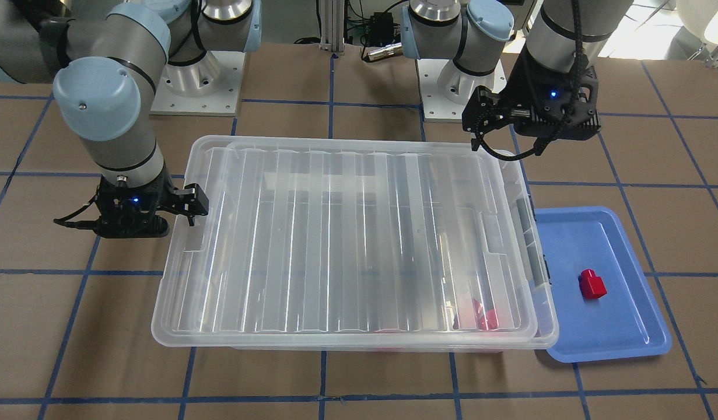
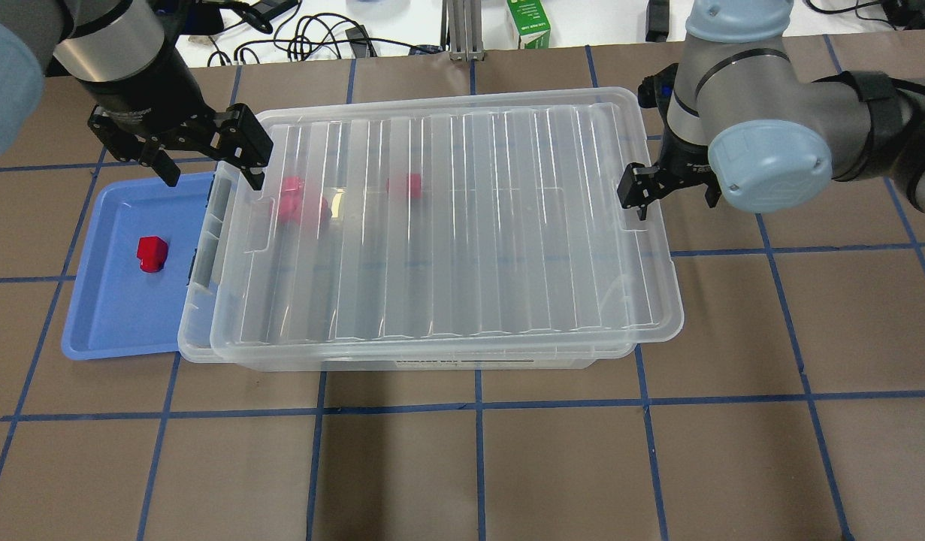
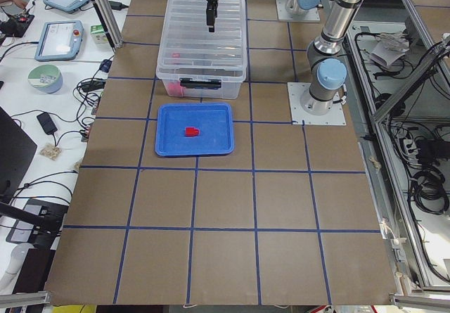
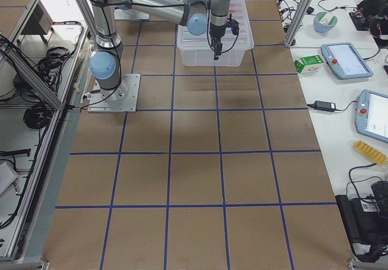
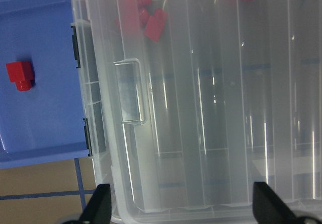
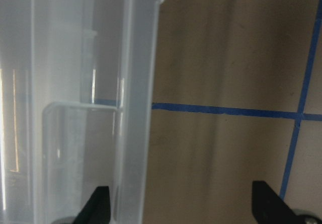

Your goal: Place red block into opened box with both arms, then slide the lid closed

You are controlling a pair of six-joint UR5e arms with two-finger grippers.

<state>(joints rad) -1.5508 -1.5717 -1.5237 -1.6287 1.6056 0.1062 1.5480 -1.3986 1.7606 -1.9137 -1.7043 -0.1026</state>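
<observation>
One red block (image 2: pixel 151 252) lies on the blue tray (image 2: pixel 124 315), outside the box. The see-through box (image 2: pixel 199 300) stands mid-table with its ribbed lid (image 2: pixel 447 225) lying on top, shifted slightly toward the robot's right. Several more red blocks (image 2: pixel 293 199) show blurred through the lid near the box's left end. My left gripper (image 2: pixel 210 176) hangs open over the box's left end, beside the lid's tab (image 5: pixel 131 90). My right gripper (image 2: pixel 672 203) is open at the lid's right end, and in the right wrist view its fingers (image 6: pixel 98 206) straddle the lid's edge.
The blue tray (image 1: pixel 615 326) touches the box's left end. A green carton (image 2: pixel 528 22) and cables lie beyond the table's far edge. Brown table surface with blue tape lines surrounds the box. Tablets and a bowl sit on side benches.
</observation>
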